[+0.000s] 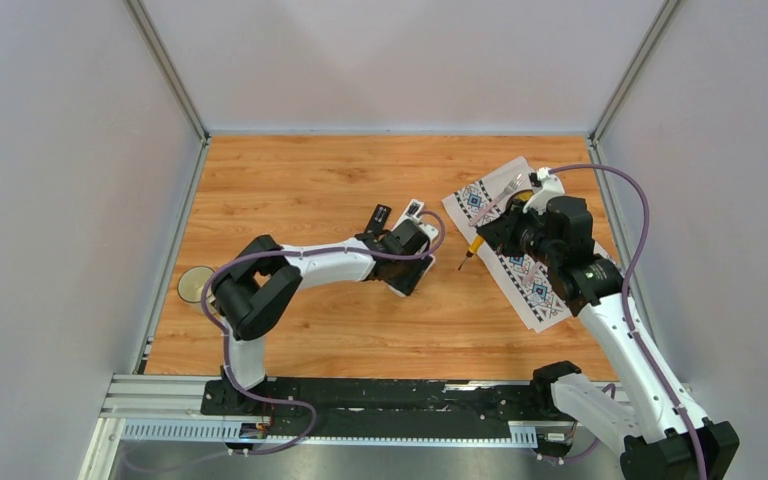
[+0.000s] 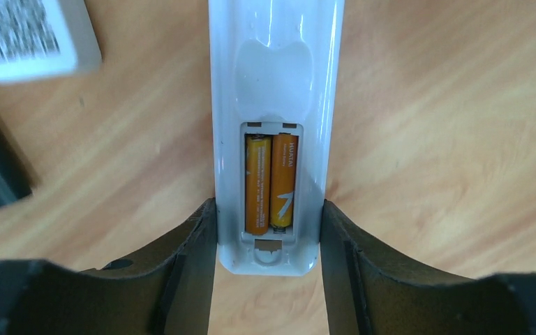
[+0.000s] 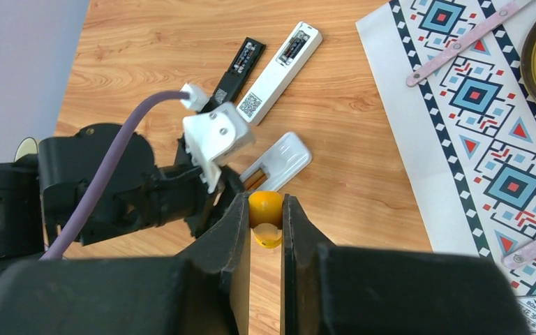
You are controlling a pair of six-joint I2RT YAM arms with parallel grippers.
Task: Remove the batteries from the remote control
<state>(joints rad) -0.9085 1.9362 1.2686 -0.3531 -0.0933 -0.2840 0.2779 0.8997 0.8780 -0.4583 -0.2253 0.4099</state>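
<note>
Two orange cylindrical batteries (image 2: 271,183) were seen in the open compartment (image 2: 273,128) of the white plastic remote control (image 2: 272,70), clasped at both sides by the left claw (image 2: 268,209), while a yellow-handled screwdriver (image 3: 265,204) was pinched by the closed right claw (image 3: 266,213), so its unloading was judged not yet begun.

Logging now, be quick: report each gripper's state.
Left gripper: fingers flank the white remote; grip cannot be told.
Right gripper: shut on the yellow screwdriver.

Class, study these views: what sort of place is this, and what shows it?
Probably a robotics test cell: grey panel walls enclose a wood-grain table, with a left arm and right arm bolted to a base rail.
</note>
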